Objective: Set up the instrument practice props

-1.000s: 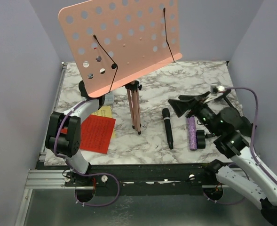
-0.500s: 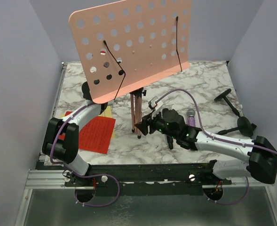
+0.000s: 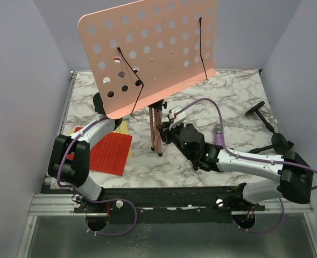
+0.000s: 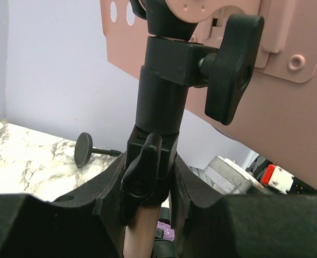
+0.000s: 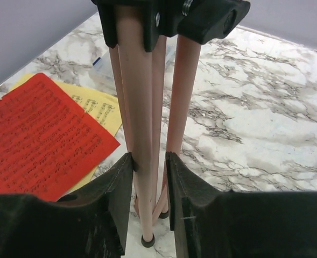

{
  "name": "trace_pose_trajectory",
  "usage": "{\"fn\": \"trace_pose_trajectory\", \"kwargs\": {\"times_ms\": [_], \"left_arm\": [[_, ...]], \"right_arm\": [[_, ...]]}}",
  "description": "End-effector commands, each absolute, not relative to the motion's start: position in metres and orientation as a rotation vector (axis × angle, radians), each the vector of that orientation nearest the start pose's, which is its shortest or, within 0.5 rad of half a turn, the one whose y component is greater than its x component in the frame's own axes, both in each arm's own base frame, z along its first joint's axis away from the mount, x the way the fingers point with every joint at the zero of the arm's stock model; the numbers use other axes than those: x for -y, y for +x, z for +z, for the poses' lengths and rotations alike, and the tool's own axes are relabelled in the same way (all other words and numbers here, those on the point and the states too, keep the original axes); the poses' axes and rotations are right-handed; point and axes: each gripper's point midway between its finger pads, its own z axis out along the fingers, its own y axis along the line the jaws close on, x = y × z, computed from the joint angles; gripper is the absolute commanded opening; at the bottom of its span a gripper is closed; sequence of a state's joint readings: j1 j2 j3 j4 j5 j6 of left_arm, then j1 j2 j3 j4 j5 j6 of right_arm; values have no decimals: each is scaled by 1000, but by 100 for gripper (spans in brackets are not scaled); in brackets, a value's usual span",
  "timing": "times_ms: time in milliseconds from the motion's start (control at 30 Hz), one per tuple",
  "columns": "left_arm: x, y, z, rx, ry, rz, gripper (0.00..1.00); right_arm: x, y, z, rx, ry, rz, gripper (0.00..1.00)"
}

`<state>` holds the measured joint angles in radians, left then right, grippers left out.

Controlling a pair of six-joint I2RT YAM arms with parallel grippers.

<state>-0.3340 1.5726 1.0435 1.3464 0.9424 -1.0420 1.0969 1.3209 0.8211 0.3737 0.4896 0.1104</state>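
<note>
The pink perforated music rack stands tilted at the back on folded pink tripod legs. My left gripper is shut on the black collar of its pole, under the panel; from above only the left wrist shows. My right gripper is closing around one of the bundled legs low down. Red sheet and yellow sheet lie left of the legs. The purple glitter microphone peeks out behind my right arm. The black microphone is hidden beneath that arm.
Two black round-based mic holders lie tipped over at the right, one farther back, one nearer. Purple walls close in both sides and the back. The right arm stretches across the table's front half.
My right arm swung from the right side over to the tripod legs and its jaws are closing around one of them. The rack panel shifted right. The left grip is unchanged.
</note>
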Motion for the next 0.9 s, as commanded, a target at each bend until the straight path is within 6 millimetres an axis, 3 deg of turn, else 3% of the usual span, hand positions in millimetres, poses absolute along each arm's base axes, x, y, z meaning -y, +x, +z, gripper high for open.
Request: {"fn": "trace_pose_trajectory", "kwargs": {"times_ms": [0, 100, 233, 433, 633, 733, 867], "left_arm": [[271, 286, 435, -986, 659, -1565, 0], [270, 282, 440, -969, 664, -1563, 0], [264, 270, 467, -887, 688, -1530, 0], [262, 265, 548, -746, 747, -1461, 0], [257, 254, 606, -614, 778, -1406, 0], [254, 251, 618, -584, 770, -1400, 0], [256, 258, 609, -613, 746, -1414, 0]], "right_arm": [[-339, 276, 246, -1588, -406, 410, 34], [-342, 279, 241, -1574, -418, 389, 34], [-341, 284, 241, -1574, -404, 353, 1], [-333, 281, 250, -1506, -467, 310, 1], [-331, 276, 240, -1491, -512, 314, 1], [-327, 274, 224, -1506, -517, 307, 1], [-319, 273, 207, -1527, -494, 302, 1]]}}
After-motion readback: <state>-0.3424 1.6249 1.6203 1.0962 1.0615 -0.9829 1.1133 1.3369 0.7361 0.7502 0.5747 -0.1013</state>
